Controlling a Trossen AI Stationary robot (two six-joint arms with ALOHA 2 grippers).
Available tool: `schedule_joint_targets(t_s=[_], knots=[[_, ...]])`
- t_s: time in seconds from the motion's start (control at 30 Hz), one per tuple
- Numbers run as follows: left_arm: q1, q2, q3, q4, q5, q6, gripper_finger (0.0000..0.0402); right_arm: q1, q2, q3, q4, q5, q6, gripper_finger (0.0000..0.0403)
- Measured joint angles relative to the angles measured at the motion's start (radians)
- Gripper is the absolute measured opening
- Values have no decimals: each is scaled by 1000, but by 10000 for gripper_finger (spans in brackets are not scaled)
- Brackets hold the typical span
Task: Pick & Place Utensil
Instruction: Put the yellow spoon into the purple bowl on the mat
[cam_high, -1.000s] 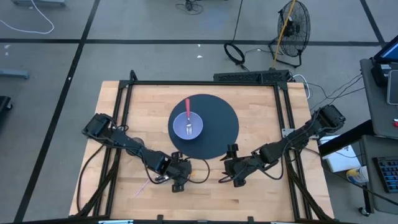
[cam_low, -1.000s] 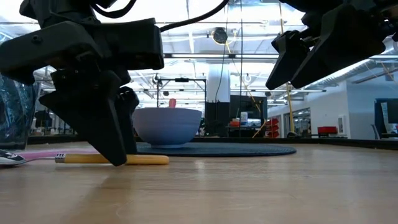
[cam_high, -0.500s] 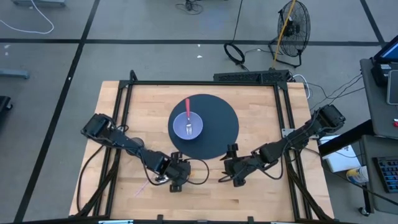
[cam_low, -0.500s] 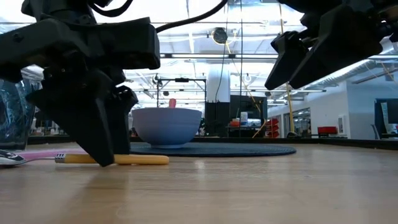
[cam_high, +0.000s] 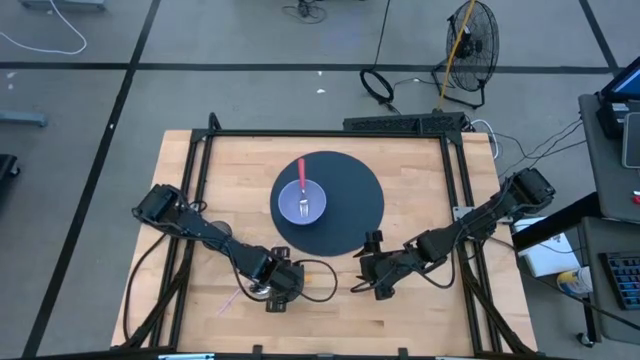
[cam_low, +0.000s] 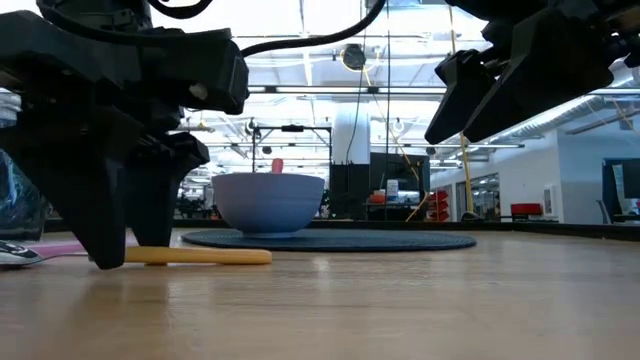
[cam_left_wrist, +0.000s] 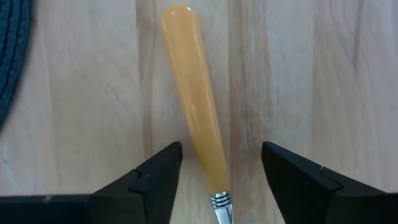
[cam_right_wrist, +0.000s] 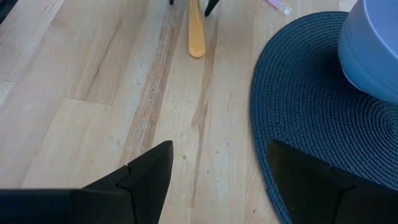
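Left wrist view: glossy rounded yellow utensil handle on wood-grain table; left gripper wide, straddling handle, not gripping.

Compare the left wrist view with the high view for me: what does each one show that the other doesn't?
Only the left wrist view shows the left gripper's open fingers straddling the yellow utensil handle, with gaps on both sides, and the metal ferrule at the handle's end.

Only the high view shows the blue bowl already holding a red-handled fork, the whole table, and the right gripper waiting beside the mat.

Both show the handle lying on the wood and the dark mat's edge.
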Motion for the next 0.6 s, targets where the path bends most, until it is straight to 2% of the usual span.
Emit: schedule_joint_targets(t_s=[0.4, 0.6], knots=[[7, 0, 0, -25, 0, 15, 77, 0, 0, 0, 0, -1, -3, 254], [5, 0, 1, -42, 15, 37, 45, 0, 0, 0, 0, -2, -1, 254]])
